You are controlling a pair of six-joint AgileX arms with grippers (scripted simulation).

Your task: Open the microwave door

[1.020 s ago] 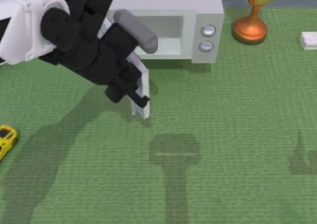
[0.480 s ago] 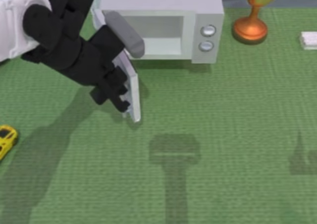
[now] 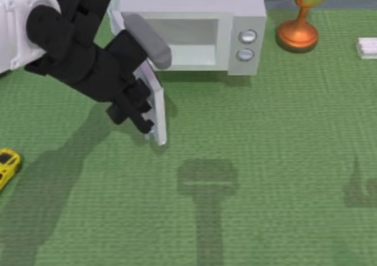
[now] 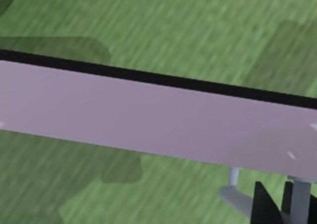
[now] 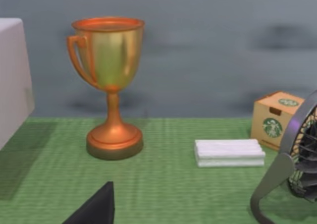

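Now the microwave door is standing swung well out from the microwave, which sits at the back of the bench, left of centre. The cavity is showing open and the door's free edge is pointing toward the near side. I am working the left tool at that free edge, beside the slim handle bar. In the left wrist view one dark finger is sitting just beside the bar, so I judge the tool to be clenched on the handle, though the contact itself is half hidden and I cannot be sure. By my reading the pulling step is nearly done: the door is standing roughly square to the front. The next move calls for a short further sweep leftward along the hinge's arc if more opening is wanted, then letting go and drawing clear without nudging the door shut. My right arm is parked off the top view, near the trophy; I cannot tell its tool's state.
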